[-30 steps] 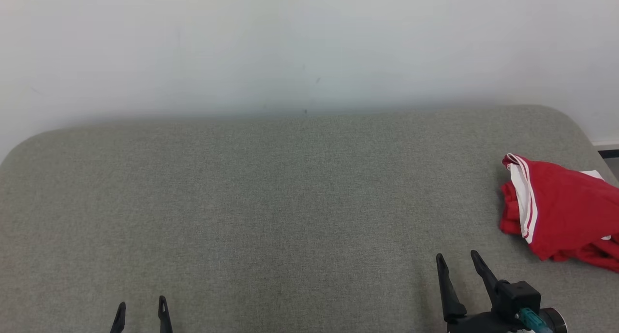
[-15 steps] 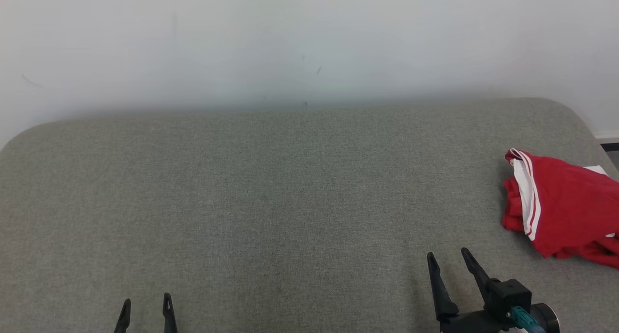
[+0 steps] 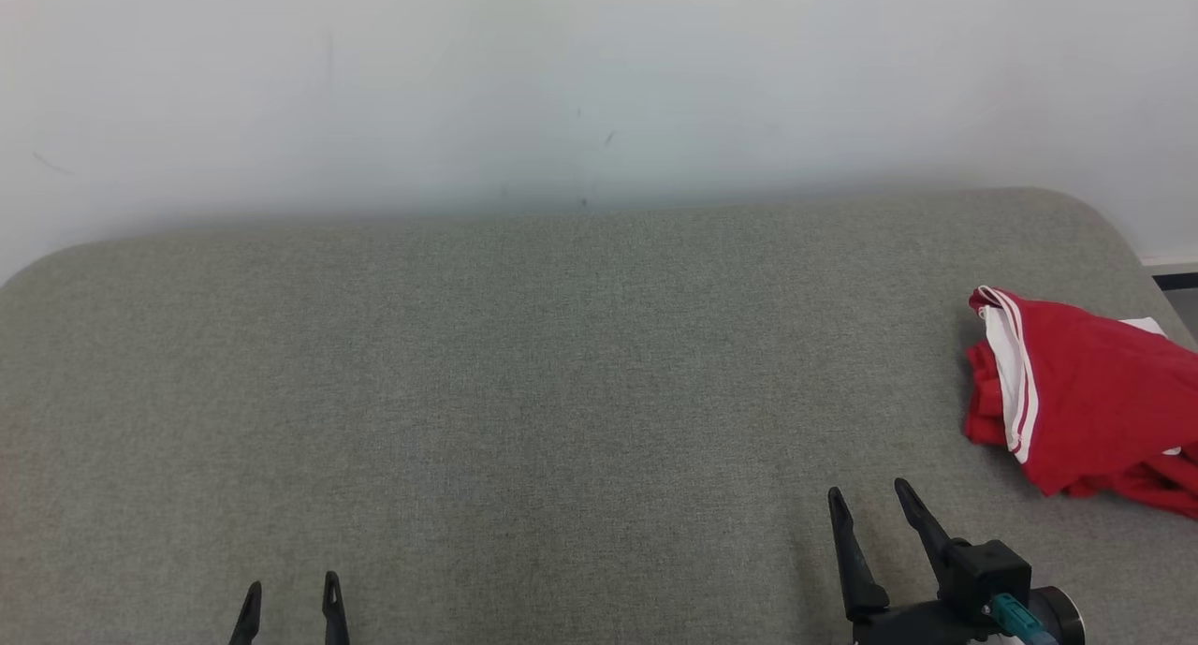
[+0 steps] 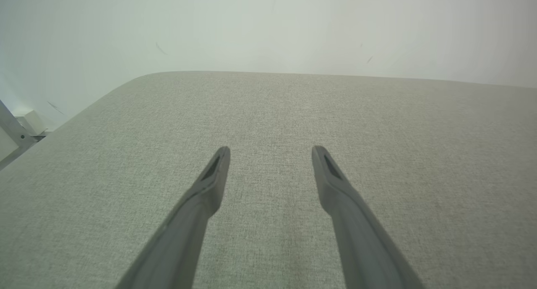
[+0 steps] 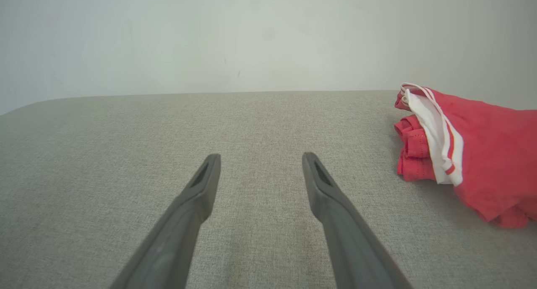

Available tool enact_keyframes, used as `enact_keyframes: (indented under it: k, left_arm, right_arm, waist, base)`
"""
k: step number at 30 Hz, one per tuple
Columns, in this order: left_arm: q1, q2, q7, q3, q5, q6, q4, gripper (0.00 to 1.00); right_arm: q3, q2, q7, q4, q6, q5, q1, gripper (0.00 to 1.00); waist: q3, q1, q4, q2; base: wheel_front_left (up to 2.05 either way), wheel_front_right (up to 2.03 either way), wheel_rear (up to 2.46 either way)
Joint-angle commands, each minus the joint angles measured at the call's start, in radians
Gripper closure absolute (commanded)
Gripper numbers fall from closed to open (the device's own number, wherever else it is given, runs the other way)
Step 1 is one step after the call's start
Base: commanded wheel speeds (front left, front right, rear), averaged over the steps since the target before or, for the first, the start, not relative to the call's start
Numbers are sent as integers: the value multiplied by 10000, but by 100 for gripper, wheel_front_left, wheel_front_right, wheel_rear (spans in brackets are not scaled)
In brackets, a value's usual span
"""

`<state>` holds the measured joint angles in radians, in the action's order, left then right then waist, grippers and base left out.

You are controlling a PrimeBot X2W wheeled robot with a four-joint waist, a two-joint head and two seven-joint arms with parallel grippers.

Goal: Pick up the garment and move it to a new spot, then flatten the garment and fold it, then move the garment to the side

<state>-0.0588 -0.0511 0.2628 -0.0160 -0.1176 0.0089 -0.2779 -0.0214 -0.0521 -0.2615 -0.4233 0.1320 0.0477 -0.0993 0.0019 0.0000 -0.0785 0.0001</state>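
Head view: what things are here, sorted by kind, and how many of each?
Crumpled red cloth garment with white stripes: 1
Black two-fingered pincers, both open and empty: 2 (left pincer, right pincer)
Grey fabric-covered padded surface: 1
Total: 4

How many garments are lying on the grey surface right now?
1. A bunched red garment with white-striped trim lies near the right edge of the grey padded surface, ahead-right of the right claw. It runs past the head view's edge, so more could be hidden.
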Motion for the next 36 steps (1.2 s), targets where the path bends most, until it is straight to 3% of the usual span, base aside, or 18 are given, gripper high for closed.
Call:
enact_keyframes:
  k: [1,19,21,30,31,36]
  left_arm:
    - [-17,11,23,-9,8,9,-33,0]
    - [-90,10,23,-66,-275,-98,40,0]
    - [-57,-11,21,-120,-271,-115,24,0]
    - [33,4,24,-19,-440,-214,-56,0]
    - [-2,12,-2,10,-451,-236,-56,100]
    - [-93,58,-29,31,-466,-265,-484,100]
  right_arm:
    - [-20,24,-39,3,-32,91,101,0]
    - [-94,24,-39,261,-32,405,123,0]
    - [-118,23,-41,258,-15,392,67,0]
    - [-82,20,-40,268,-29,430,75,0]
    - [-69,8,2,224,-4,359,11,100]
    - [-58,23,69,-190,-2,363,265,100]
  waist:
    - [6,0,4,-1]
    - [-4,0,14,-1]
    - [37,0,-629,-1]
    - [94,0,-672,-1]
    - [91,0,-670,-1]
    - [91,0,-672,-1]
  base:
    - [0,0,0]
    - [0,0,0]
    - [0,0,0]
    - [0,0,0]
    - [0,0,0]
    - [0,0,0]
